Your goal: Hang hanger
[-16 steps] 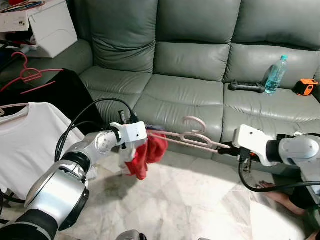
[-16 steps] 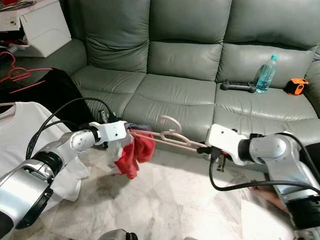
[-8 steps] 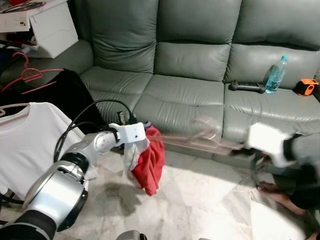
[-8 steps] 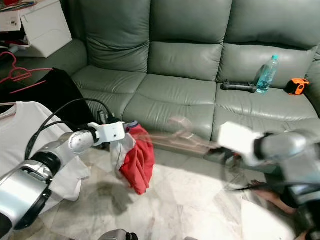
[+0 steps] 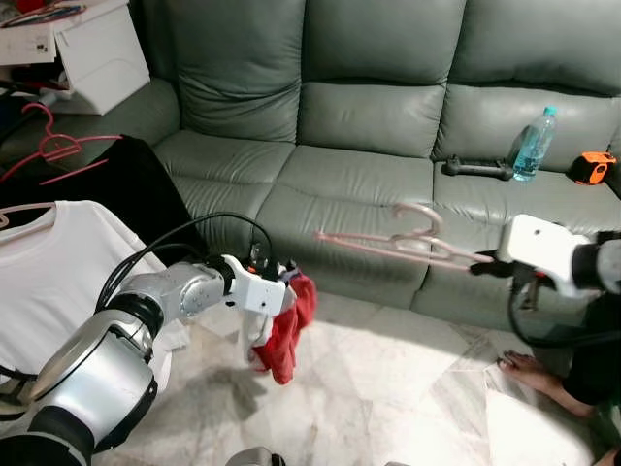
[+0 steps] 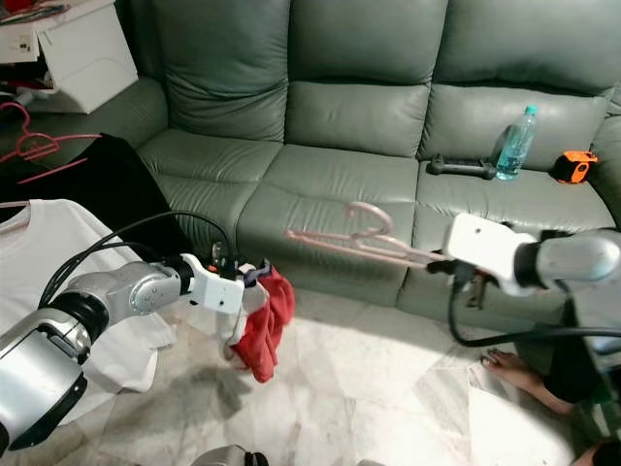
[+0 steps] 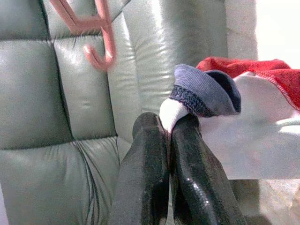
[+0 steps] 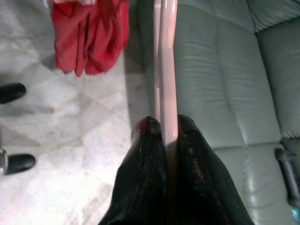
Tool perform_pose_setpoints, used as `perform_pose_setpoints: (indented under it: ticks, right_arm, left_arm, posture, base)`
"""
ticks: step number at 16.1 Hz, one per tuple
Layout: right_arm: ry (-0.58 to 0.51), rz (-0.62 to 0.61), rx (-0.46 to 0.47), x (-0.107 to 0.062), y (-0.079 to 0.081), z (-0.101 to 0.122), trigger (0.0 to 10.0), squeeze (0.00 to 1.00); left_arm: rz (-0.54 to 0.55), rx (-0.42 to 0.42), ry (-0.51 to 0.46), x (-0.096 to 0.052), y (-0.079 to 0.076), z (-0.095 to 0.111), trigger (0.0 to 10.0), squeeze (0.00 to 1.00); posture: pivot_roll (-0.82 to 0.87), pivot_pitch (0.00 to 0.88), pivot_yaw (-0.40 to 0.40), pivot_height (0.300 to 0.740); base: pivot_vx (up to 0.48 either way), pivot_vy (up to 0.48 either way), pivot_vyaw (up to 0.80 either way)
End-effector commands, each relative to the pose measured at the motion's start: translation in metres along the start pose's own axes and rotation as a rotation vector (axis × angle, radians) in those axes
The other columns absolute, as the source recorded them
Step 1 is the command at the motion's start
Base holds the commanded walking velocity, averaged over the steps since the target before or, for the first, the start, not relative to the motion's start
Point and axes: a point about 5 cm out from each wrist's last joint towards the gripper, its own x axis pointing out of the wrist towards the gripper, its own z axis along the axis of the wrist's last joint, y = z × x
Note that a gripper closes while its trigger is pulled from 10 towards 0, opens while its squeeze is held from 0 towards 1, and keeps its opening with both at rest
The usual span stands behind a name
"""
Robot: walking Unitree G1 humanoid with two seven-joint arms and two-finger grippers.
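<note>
Holding the pink hanger (image 5: 388, 240) by one end, my right gripper (image 5: 482, 262) is sitting at the right of the left eye frame, its two black fingers (image 8: 187, 154) pressed tight around the hanger's bar. I am seeing the hanger stretching out level toward the middle of the frame, in the air in front of the grey-green sofa (image 5: 369, 116), its hook curling upward and its far end free of everything.

I am keeping my left gripper (image 5: 283, 284) low in the centre-left of the frame, well above the pale marble floor (image 5: 388, 388). Its fingers (image 7: 145, 159) are clamped together on a red and white garment (image 5: 283, 325) at a blue-edged fold, and the cloth is hanging down in a bunch below the gripper, apart from the hanger.

I am also looking at a white T-shirt (image 5: 49, 272) on its own hanger at the left edge, with a dark garment (image 5: 126, 184) behind it and a red hanger (image 5: 53, 146) lying over the sofa arm in the upper left. A white box (image 5: 97, 53) is sitting in the top left corner. On the right-hand seat cushion, a clear water bottle (image 5: 535, 144) is standing upright, a black handle-like tool (image 5: 478, 169) is lying just beside it, and an orange tape measure (image 5: 592, 168) is resting near the right edge. A person's bare foot (image 5: 534, 372) is showing on the floor at the lower right.
</note>
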Motion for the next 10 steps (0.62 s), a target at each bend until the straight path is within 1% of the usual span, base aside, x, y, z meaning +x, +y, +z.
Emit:
perform_pose_setpoints:
  ticks: [1,3,5,7,10]
  right_arm:
    - [-0.028,0.03,-0.012,0.004,0.002,0.006,10.0,0.0]
    - [-0.069,0.12,0.03,0.013,0.016,0.01,10.0,0.0]
    - [-0.053,0.179,0.04,0.016,0.026,0.007,10.0,0.0]
    - [-0.058,0.222,0.072,0.014,0.032,0.006,10.0,0.0]
    - [-0.04,0.244,0.078,0.007,0.034,0.007,10.0,0.0]
  left_arm:
    - [0.039,0.01,-0.015,0.0,0.012,0.001,10.0,0.0]
    - [0.065,0.003,-0.042,0.002,0.015,0.006,10.0,0.0]
    - [0.064,0.01,-0.045,0.003,0.014,0.007,10.0,0.0]
    - [0.066,0.025,-0.054,0.003,0.014,0.008,10.0,0.0]
    - [0.061,0.027,-0.043,0.002,0.012,0.005,10.0,0.0]
  posture:
    - [-0.12,0.011,0.1,0.74]
    - [-0.12,0.011,0.1,0.74]
    - [-0.12,0.014,0.099,0.74]
    - [-0.12,0.017,0.098,0.74]
    - [-0.12,0.017,0.098,0.74]
  base:
    - [0.0,0.0,0.0]
    - [0.0,0.0,0.0]
    - [0.0,0.0,0.0]
    - [0.0,0.0,0.0]
    - [0.0,0.0,0.0]
